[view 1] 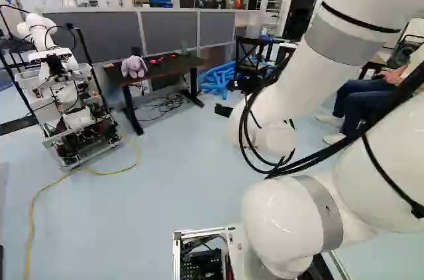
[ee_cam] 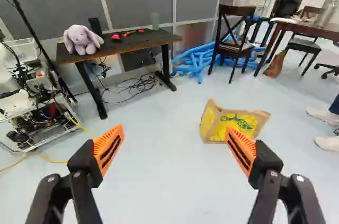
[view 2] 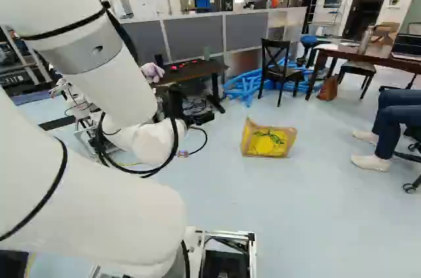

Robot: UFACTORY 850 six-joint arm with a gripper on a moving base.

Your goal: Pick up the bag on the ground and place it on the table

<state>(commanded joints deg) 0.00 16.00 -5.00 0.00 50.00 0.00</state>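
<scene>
So we're basically at square one: nothing's picked up. The tan and yellow bag [ee_cam: 241, 121] sits on the pale blue floor [ee_cam: 164, 181], ahead and right of our black tool with orange pads [ee_cam: 174, 131], its fingers wide apart and empty. Grab, lift and place are all left. Our target's probably the black-topped counter [ee_cam: 143, 42] ahead-left, with a lilac plush bunny [ee_cam: 82, 40], though there's a brown wooden counter [ee_cam: 304, 26] far ahead-right too.
</scene>
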